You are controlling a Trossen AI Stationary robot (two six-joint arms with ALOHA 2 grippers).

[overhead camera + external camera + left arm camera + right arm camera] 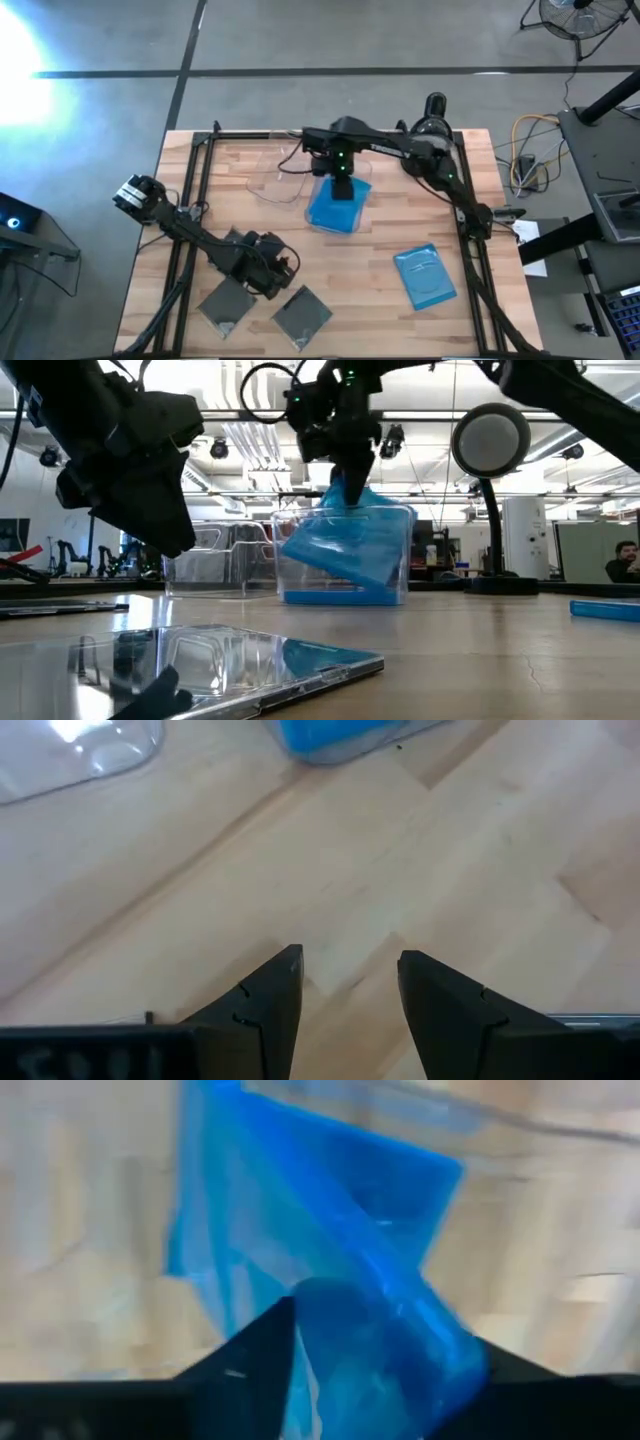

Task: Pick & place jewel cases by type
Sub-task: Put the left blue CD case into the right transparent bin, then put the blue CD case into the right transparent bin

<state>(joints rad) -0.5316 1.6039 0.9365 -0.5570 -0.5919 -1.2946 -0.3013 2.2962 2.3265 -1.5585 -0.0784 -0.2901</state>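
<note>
My right gripper (340,185) (346,482) (380,1342) is over the clear bin (400,520) at the table's far middle, letting go of a translucent blue jewel case (345,550) (330,1210). More blue cases (340,597) lie flat on that bin's floor. Another blue case (425,276) lies flat on the table toward the right. Two dark grey cases (225,305) (303,316) lie flat near the near-left edge. My left gripper (272,272) (350,975) is open, hovering just beyond them over bare wood. My right gripper is releasing the blue jewel case from between its two fingers at its upper corner (348,500), coming from above and pointing down. The case is tilted below the fingers, its lower part (310,555) inside the clear bin. Whether it touches the cases below, I cannot tell.
A second clear bin (275,178) (215,555), with nothing blue in it, stands left of the blue-filled one. Black frame rails (190,190) run along the table's left and right sides. A lamp-like stand (490,445) rises at the far right. Bare wood lies in the table's middle.
</note>
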